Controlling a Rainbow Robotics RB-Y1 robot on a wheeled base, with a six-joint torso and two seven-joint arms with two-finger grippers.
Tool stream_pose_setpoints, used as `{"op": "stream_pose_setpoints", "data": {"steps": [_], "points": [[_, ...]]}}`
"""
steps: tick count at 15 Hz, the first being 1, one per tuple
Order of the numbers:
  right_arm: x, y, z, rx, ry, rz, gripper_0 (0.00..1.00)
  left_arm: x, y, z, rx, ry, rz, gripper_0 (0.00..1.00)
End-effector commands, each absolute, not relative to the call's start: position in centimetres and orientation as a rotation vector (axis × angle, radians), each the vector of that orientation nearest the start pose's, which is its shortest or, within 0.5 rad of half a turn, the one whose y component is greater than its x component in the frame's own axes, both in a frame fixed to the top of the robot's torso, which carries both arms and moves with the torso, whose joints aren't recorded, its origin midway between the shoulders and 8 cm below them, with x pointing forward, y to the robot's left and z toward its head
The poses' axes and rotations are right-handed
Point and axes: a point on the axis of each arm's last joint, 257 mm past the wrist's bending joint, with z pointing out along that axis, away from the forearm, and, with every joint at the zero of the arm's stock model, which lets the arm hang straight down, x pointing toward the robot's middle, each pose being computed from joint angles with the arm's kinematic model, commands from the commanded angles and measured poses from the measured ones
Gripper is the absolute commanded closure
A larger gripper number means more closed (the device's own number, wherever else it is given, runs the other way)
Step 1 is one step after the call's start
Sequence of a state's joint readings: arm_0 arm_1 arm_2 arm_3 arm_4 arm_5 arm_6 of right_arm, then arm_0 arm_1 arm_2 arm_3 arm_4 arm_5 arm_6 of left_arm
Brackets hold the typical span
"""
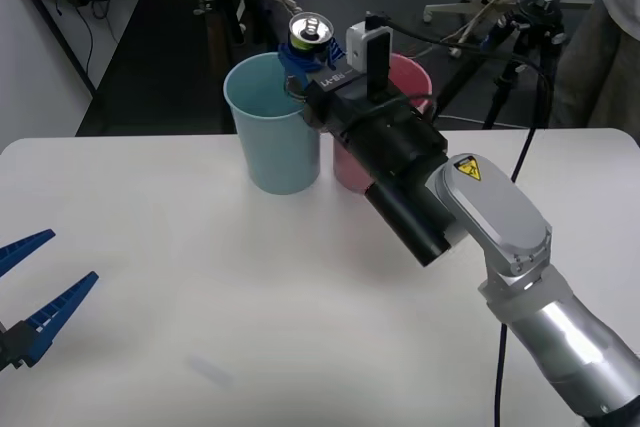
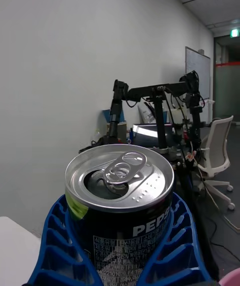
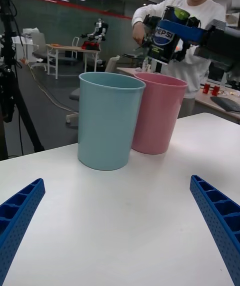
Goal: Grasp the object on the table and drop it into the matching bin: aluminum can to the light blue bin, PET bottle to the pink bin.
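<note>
Right hand [image 1: 303, 59] is clamped on the aluminum can [image 1: 309, 29], held upright above the far rim between the light blue bin [image 1: 272, 127] and the pink bin [image 1: 395, 82]. Release looks to need a shift toward the blue side first. Left hand [image 1: 30, 292] idles wide open, well above the tabletop [image 1: 200, 307].

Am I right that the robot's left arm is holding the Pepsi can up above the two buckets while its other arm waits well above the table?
Not quite: the right gripper holds the can above the light blue bin and pink bin, as the front view shows. The left gripper, open, waits well above the table.
</note>
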State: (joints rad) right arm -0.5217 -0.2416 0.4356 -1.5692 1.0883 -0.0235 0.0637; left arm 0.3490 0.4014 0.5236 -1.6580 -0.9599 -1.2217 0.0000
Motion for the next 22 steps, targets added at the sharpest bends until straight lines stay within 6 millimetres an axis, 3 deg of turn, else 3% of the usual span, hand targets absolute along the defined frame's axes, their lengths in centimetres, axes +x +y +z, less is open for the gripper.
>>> {"op": "stream_pose_setpoints", "data": {"steps": [1, 5, 10, 19, 20, 21, 22], "points": [[58.2, 4.1, -0.6, -0.427, 1.202, 0.502, 1.0, 34.2, 33.0, -16.9, 0.465, 1.441, -0.567, 0.0], [60.4, 5.6, -0.4, -0.415, 1.227, 0.476, 1.0, 34.2, 33.0, -16.9, 0.465, 1.441, -0.567, 0.0], [62.8, 6.6, -1.6, -0.417, 1.279, 0.433, 1.0, 34.2, 33.0, -16.9, 0.465, 1.441, -0.567, 0.0], [63.7, 7.0, -2.7, -0.409, 1.313, 0.413, 1.0, 34.2, 33.0, -16.9, 0.465, 1.441, -0.567, 0.0], [63.8, 7.0, -2.7, -0.409, 1.313, 0.41, 0.56, 34.2, 33.0, -16.9, 0.465, 1.441, -0.567, 0.0], [63.8, 7.0, -2.7, -0.407, 1.314, 0.413, 0.0, 34.2, 33.0, -16.9, 0.465, 1.441, -0.567, 0.0], [63.8, 7.0, -2.7, -0.407, 1.313, 0.414, 0.0, 34.2, 33.0, -16.9, 0.465, 1.441, -0.567, 0.0]]}}
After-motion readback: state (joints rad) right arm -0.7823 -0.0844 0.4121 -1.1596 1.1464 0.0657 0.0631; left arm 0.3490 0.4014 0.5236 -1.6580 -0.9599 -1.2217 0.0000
